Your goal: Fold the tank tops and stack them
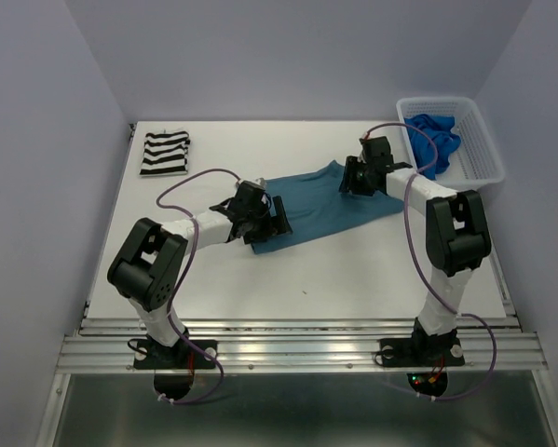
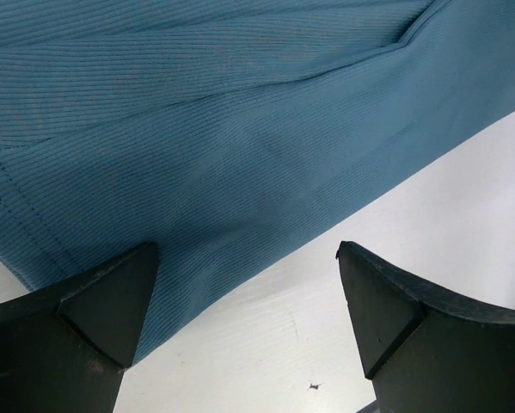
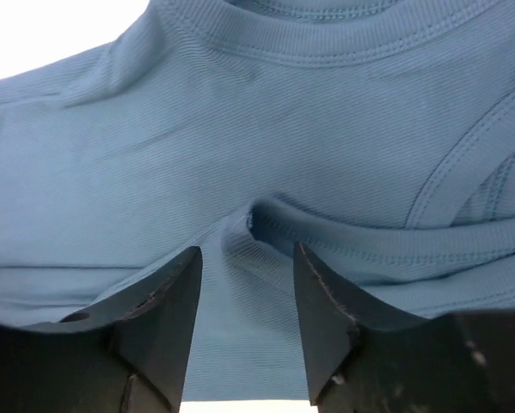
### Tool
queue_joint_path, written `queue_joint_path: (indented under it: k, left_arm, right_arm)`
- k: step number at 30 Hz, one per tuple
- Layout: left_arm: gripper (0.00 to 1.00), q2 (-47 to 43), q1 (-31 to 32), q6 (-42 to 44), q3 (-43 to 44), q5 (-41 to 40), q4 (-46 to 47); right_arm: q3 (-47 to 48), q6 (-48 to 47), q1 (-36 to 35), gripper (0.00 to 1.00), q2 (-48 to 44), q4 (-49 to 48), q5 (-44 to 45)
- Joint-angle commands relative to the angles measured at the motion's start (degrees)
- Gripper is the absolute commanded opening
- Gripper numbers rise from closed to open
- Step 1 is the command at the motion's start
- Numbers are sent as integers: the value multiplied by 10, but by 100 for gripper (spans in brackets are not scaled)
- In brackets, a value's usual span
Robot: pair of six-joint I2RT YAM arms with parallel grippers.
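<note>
A teal blue tank top (image 1: 320,203) lies spread in the middle of the white table, with wrinkles across it. My left gripper (image 1: 277,216) hovers open over its near-left hem; in the left wrist view the ribbed teal cloth (image 2: 240,129) lies flat ahead of the left gripper (image 2: 247,249), which holds nothing. My right gripper (image 1: 350,177) sits low on the neck end. In the right wrist view the jaws of the right gripper (image 3: 247,249) stand apart, with a puckered ridge of teal cloth (image 3: 283,112) between the tips. A folded black-and-white striped tank top (image 1: 165,154) rests at the far left.
A white lattice basket (image 1: 484,140) stands at the far right corner with a bright royal blue tank top (image 1: 435,138) bunched inside it. Purple walls close in the table on three sides. Bare white tabletop (image 2: 386,258) shows beside the teal hem.
</note>
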State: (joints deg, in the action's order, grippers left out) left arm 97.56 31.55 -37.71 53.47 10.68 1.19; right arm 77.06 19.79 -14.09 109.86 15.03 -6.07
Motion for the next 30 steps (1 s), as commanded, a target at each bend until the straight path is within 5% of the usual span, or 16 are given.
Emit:
queue_joint_path:
  k: [1, 4, 21, 30]
  left_arm:
    - [99, 18, 1, 22, -18, -37, -52]
    - [99, 18, 1, 24, -20, -39, -56]
    - [98, 13, -3, 7, -61, -32, -51]
    - [98, -76, -2, -40, -177, -12, -58]
  right_arm:
    - [47, -28, -5, 61, 8, 41, 33]
    - [30, -34, -5, 100, -10, 40, 31]
    - [-131, 23, -5, 100, -33, -44, 11]
    - [-308, 79, -5, 100, -162, -57, -6]
